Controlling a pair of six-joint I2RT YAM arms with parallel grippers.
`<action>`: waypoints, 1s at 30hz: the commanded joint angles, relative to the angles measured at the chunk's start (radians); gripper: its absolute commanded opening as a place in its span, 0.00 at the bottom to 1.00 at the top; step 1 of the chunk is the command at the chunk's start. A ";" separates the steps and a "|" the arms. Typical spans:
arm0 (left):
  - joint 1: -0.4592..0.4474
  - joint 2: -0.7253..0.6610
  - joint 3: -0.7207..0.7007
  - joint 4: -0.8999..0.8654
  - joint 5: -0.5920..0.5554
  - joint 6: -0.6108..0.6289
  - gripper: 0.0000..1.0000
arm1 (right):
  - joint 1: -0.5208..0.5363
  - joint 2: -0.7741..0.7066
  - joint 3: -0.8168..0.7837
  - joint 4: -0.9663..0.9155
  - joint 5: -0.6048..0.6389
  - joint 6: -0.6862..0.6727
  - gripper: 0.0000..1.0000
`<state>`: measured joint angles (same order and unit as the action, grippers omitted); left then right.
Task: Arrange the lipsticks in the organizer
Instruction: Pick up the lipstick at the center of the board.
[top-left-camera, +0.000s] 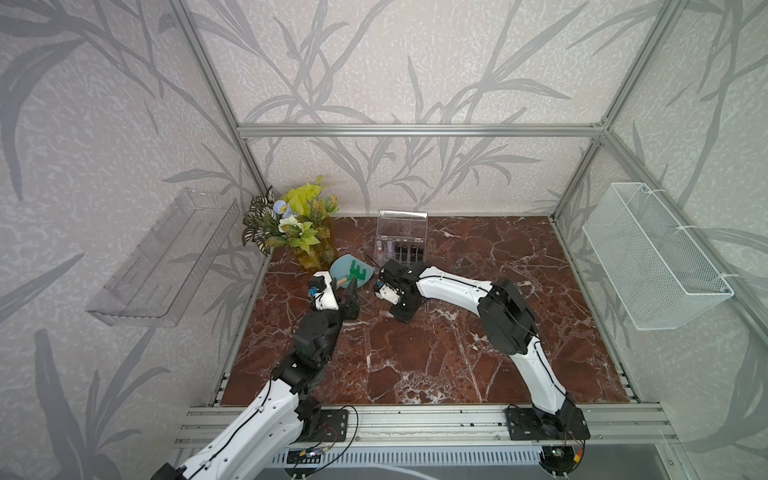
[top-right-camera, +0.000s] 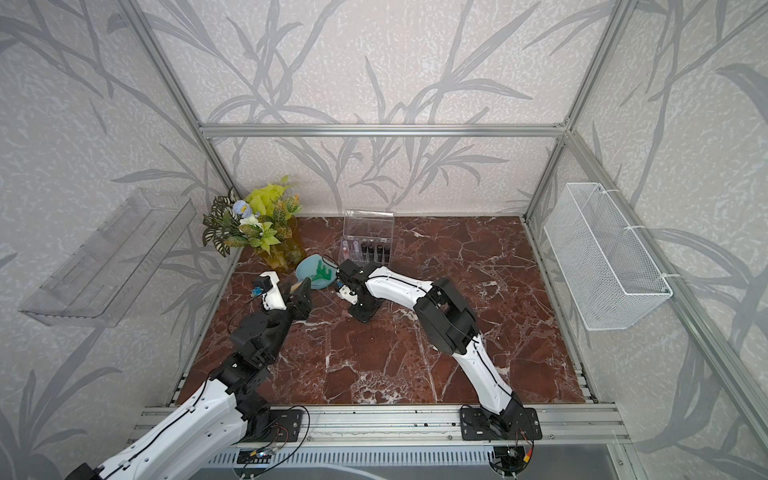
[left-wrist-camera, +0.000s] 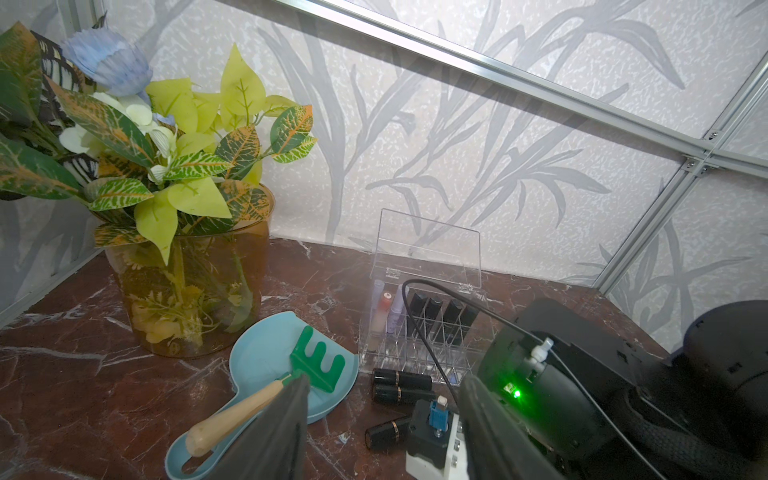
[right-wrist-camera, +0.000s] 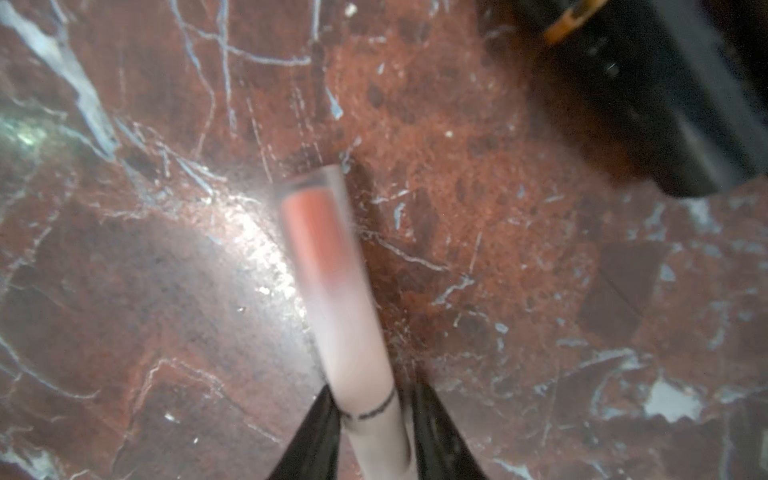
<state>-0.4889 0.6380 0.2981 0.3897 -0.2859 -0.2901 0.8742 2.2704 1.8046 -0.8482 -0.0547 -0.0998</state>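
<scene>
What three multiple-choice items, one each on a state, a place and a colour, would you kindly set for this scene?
1. The organizer lid is: A shut; B lifted off; C open, standing up.
2. The rake lies: A inside the organizer; B on the scoop; C leaning on the lid.
3. The tube in the right gripper is: A pink; B black; C green.

Answers:
1 C: the clear lid rises behind the compartments.
2 B: its green head rests in the blue scoop.
3 A: the right wrist view shows a pale pink tube between the fingers.
</scene>
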 joint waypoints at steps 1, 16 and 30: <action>0.004 -0.024 0.014 -0.022 0.007 -0.010 0.60 | 0.012 0.027 0.022 -0.041 0.016 0.003 0.24; 0.015 0.033 0.214 -0.192 0.294 -0.091 0.89 | -0.093 -0.400 -0.358 0.124 -0.163 0.066 0.13; 0.108 0.442 0.390 -0.030 1.063 -0.319 0.99 | -0.277 -0.760 -0.573 0.284 -0.512 0.133 0.17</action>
<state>-0.3828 1.0435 0.6350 0.2832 0.5640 -0.5297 0.6025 1.5600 1.2503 -0.6136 -0.4671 0.0113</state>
